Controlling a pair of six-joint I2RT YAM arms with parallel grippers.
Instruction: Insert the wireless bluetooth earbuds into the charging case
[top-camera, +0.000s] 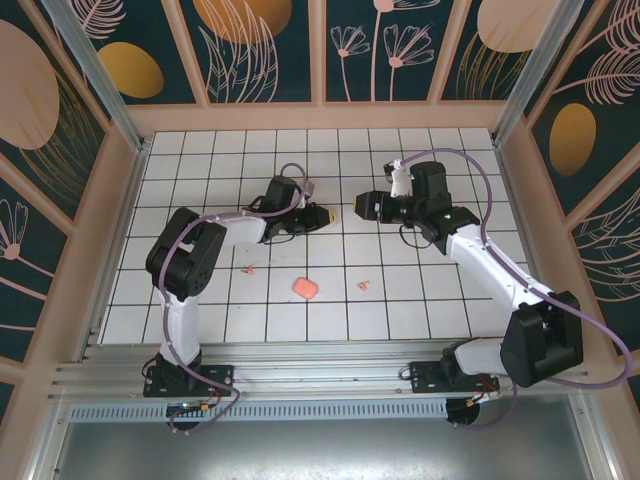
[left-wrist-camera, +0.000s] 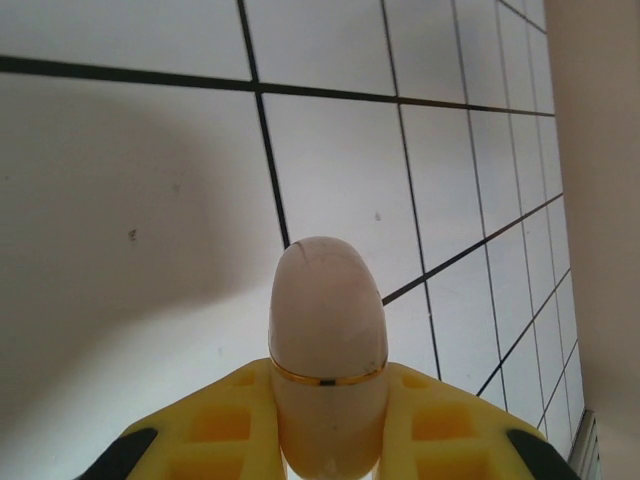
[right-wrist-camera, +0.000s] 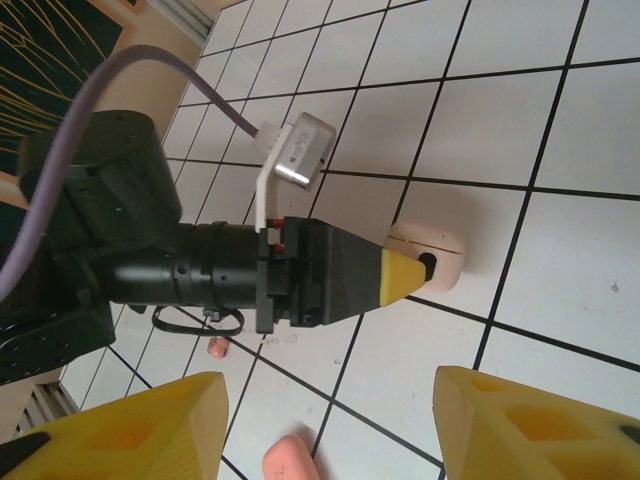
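**As the left gripper (top-camera: 322, 214) clamps the small cream-beige oval plastic charging case (left-wrist-camera: 325, 310), the right gripper (top-camera: 362, 207) stands released**

The case is near the middle of the white, black-gridded worktop (top-camera: 420, 310), a little toward the far edge. In the left wrist view its rounded end projects past the yellow fingers (left-wrist-camera: 440, 430), which press on both sides at a thin gold band. Whether the case touches the worktop cannot be told. The right gripper faces the case from the right, near it but apart from it. Its yellow fingers (right-wrist-camera: 520, 420) stand wide with nothing between them. One tiny pale pink plastic earbud (top-camera: 249, 268) lies left of centre, toward the near edge. The second earbud (top-camera: 363, 286) lies right of centre, also nearer that edge. Between them sits a salmon-pink rounded-square piece (top-camera: 305, 289). Both earbuds are well apart from the case.
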